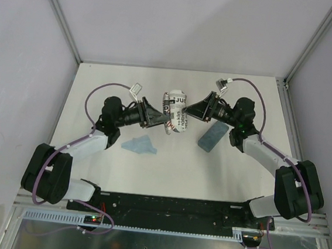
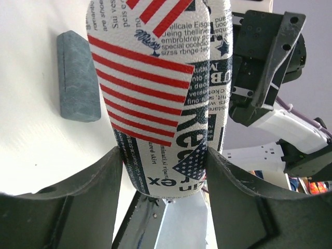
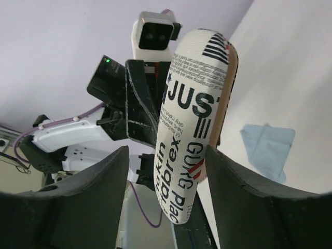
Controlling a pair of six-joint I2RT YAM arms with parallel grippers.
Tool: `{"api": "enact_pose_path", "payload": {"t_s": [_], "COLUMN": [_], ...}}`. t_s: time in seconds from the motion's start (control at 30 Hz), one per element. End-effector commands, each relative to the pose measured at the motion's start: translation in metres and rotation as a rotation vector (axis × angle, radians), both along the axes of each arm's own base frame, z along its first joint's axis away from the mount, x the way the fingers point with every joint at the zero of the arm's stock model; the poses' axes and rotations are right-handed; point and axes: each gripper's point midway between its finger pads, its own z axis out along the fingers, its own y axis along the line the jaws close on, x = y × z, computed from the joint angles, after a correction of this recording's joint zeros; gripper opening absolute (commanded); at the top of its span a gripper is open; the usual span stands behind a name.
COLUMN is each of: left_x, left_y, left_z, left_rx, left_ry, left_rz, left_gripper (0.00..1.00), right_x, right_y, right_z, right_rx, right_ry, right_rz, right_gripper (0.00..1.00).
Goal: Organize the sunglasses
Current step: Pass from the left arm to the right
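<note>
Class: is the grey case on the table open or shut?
Shut. The grey case lies flat as one closed block, with only a thin seam along its edge.

**Top external:** high behind the arm bases, looking steeply down on the whole bench (image 1: 167,172).
**Left wrist:** close behind the left end effector (image 2: 163,155), facing along its fingers toward the right arm (image 2: 290,129).
**Right wrist:** close behind the right end effector (image 3: 167,153), facing the left arm (image 3: 67,135).

All three views share the printed spectacle case (image 1: 175,112). The grey-blue case (image 1: 212,136) appears in the top and left-wrist views.
</note>
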Motion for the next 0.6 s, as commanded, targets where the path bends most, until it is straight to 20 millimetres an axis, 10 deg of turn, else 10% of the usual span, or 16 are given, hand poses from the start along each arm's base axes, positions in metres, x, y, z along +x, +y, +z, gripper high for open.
{"api": "enact_pose_path", "payload": {"t_s": [0.0, 0.2, 0.57], "left_x": [-0.006, -0.008, -0.009], "left_y": [-0.006, -0.009, -0.01], "left_z": [0.034, 0.035, 0.031], "left_rx": [-0.052, -0.053, -0.05], "left_ry": [-0.086, -0.087, -0.081], "left_rz": [-0.042, -0.06, -0.078], "left_gripper": [0.24, 0.25, 0.26], "right_x": [-0.022, -0.023, -0.027], "right_y": [0.006, 0.01, 0.02], "right_z": [0.035, 0.035, 0.03], "right_rx": [0.094, 0.11, 0.137], "right_ry": [-0.087, -0.068, -0.042], "right_rz": [0.081, 0.096, 0.144], "right_gripper": [0.58, 0.31, 0.14]}}
